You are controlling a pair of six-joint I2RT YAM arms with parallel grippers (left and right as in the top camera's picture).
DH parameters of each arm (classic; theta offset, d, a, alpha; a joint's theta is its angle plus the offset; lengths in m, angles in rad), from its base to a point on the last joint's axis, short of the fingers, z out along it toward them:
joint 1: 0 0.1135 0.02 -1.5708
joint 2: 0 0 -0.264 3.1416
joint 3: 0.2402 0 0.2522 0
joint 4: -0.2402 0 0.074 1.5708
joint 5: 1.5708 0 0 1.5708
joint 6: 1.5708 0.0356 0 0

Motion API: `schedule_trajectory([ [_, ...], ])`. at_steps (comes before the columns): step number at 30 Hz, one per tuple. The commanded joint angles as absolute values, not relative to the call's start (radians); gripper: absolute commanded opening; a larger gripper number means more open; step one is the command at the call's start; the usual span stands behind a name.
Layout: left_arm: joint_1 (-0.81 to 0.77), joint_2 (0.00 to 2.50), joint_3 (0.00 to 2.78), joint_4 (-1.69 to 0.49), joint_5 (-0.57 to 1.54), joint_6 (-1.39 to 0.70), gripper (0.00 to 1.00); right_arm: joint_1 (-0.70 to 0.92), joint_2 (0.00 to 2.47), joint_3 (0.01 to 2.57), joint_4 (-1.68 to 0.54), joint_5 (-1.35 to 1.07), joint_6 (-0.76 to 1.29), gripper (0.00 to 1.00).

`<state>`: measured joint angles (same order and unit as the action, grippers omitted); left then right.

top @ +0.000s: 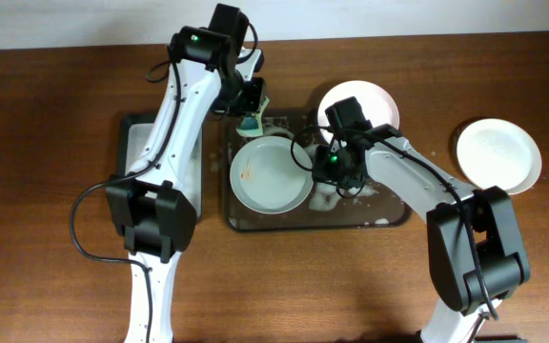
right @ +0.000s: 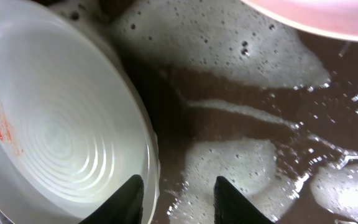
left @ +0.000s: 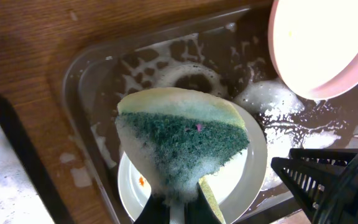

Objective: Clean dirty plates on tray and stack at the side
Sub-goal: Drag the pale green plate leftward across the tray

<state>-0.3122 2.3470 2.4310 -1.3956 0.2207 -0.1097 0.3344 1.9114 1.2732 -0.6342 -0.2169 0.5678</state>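
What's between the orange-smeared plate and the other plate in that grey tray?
In the right wrist view, only the wet tray floor with patches of white foam lies between the smeared plate and the other plate.

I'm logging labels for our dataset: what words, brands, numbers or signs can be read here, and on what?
None. No readable text on the smeared round white plate, the dark grey rectangular tray, the green-and-yellow foamy sponge, the left arm or the right arm; each arm shows only a green light.
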Motion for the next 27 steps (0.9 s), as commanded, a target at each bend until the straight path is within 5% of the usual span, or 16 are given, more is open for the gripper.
schedule_trajectory([
  [1,-0.276,2.341,2.438,-1.399,0.276,-0.118,0.01,0.334,1.951,1.286,-0.611,-0.247,0.569,0.38],
  [12,-0.243,2.341,2.438,-1.400,0.330,-0.118,0.01,0.334,2.002,1.286,-0.500,-0.332,0.556,0.37],
  [21,-0.243,2.341,2.438,-1.411,0.330,-0.118,0.01,0.334,2.054,1.286,-0.482,-0.375,0.560,0.05],
  [27,-0.244,2.341,2.417,-1.414,0.347,-0.114,0.01,0.331,2.061,1.286,-0.484,-0.416,0.558,0.04],
])
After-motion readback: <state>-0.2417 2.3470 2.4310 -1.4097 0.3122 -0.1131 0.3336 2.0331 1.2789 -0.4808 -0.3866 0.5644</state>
